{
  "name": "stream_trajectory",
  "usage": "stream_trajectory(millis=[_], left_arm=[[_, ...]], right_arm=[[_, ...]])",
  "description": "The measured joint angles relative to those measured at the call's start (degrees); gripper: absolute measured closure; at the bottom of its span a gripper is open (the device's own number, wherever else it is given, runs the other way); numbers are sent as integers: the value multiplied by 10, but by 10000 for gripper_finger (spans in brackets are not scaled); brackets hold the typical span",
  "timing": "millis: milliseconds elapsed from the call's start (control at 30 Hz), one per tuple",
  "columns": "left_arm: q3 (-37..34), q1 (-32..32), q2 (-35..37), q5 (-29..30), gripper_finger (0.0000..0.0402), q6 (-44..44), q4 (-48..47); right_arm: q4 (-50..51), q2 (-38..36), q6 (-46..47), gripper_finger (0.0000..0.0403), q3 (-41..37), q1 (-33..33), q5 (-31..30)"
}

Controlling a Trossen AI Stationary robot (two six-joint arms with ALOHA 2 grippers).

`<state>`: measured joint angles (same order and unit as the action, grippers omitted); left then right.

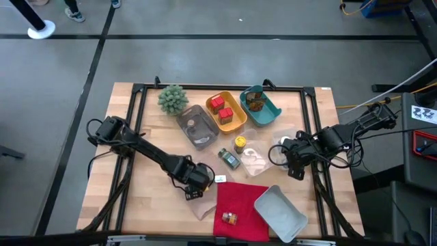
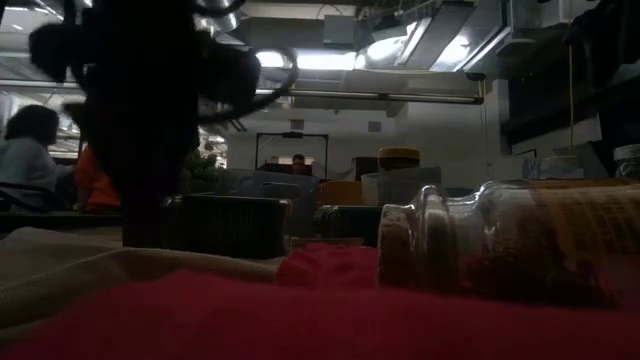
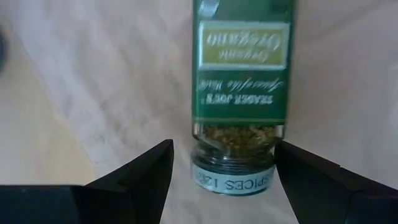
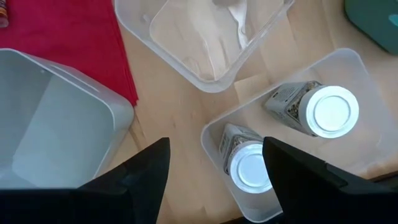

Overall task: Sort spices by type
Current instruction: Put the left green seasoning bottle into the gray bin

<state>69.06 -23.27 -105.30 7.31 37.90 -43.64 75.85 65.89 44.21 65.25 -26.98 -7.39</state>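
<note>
An oregano jar (image 3: 239, 93) lies on its side between the left hand's (image 3: 224, 168) open fingers near the bench's front edge, apparently lined up for gripping. The right hand (image 4: 214, 168), also open, hovers over white-capped jars (image 4: 333, 112) grouped in a clear tray (image 4: 364, 62).

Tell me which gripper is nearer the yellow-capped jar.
The right gripper. It sits to one side of the yellow-capped jar, with a clear tray between them; the left gripper is farther off, toward the table's front edge.
</note>
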Motion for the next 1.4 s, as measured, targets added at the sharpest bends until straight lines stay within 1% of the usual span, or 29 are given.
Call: stream_trajectory(millis=[167, 267, 433, 667, 900, 1167, 1300, 1400], left_arm=[[-34, 0, 0, 0, 139, 15, 19], [-52, 1, 0, 0, 139, 21, 49], [-68, 0, 2, 12, 139, 9, 79], [-69, -19, 1, 68, 139, 10, 83], [-70, -62, 0, 138, 139, 29, 83], [-70, -113, 0, 245, 139, 82, 82], [-70, -134, 0, 286, 139, 110, 77], [-91, -144, 0, 305, 139, 144, 77]], right_arm=[[-22, 0, -2, 148, 0, 0, -11], [-42, 0, -19, 148, 0, 0, -17], [-68, 0, -37, 148, 0, 0, -21], [-71, 0, -41, 148, 0, 0, -21], [-70, 0, -41, 148, 0, 0, -21], [-70, 0, -41, 148, 0, 0, -22], [-70, 0, -41, 148, 0, 0, -23], [-70, 0, -41, 148, 0, 0, -27]])
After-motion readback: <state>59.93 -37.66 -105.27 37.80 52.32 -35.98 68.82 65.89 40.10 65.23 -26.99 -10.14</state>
